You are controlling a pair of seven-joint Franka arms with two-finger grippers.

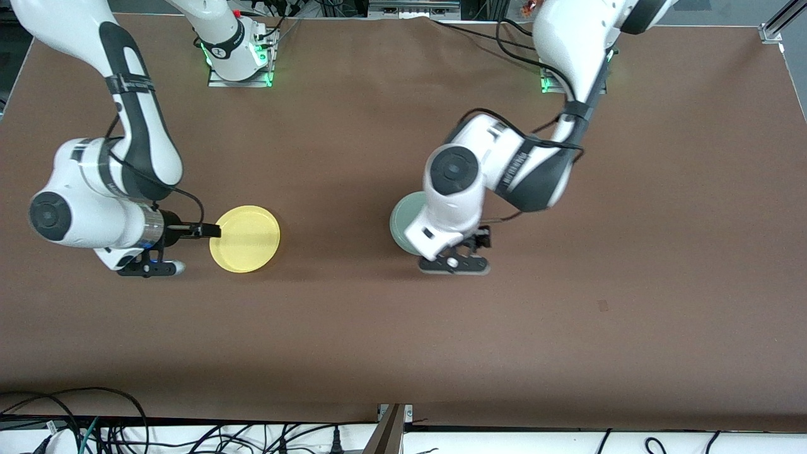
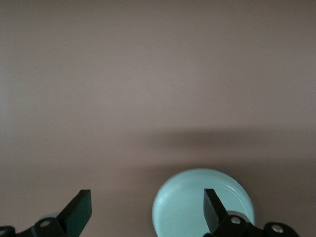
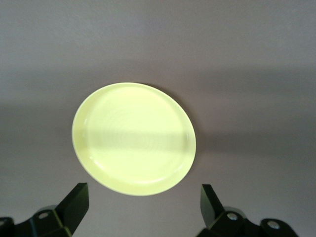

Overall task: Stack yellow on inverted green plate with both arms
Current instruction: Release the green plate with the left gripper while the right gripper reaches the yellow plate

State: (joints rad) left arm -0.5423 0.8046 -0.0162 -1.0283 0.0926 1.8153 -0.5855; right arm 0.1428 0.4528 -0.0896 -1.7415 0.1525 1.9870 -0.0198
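Desk point(image 1: 403, 328): brown matte sheet, flat, plenty of room around both plates; some friction likely, so plates shouldn't skate much. Cables along the edge nearest front cam, off the work area.

Yellow plate point(image 1: 244, 239): toward right arm's end, rim-up. Judged light, stiff plastic, smooth and prob. slippery; shallow, so take hold at the raised rim, one finger under the lip.

Green plate point(image 1: 403, 217): approx. mid-desk, mostly hidden under left arm's wrist; same handling expected. Cannot tell if inverted.

Right gripper point(image 1: 211, 232): at yellow's edge, fingers spread, holding nothing.

Left gripper point(image 2: 148, 213): over green, fingers spread, holding nothing.
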